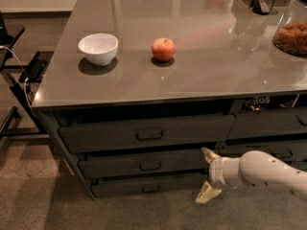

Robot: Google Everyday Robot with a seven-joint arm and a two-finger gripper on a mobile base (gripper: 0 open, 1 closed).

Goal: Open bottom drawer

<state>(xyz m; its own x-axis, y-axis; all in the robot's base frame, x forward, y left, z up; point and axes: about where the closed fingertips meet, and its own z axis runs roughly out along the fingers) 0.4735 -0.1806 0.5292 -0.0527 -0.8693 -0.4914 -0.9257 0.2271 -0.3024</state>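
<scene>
Lower right, gripper: cream tapered fingers spread, rounded white arm w/ small dark dots.

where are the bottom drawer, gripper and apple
bottom drawer (120,186): camera view, front panel left of handle
gripper (201,175): camera view, midway between open fingertips, by drawer's right end
apple (163,49): camera view, middle of its skin

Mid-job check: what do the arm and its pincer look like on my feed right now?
The arm is a smooth, rounded off-white shell dotted with small dark specks, narrowing to a short cuff. The pincer, low on the right by the right end of the bottom drawer, has two pale cream, tapered fingers, spread open. No cables or lettering show.
</scene>
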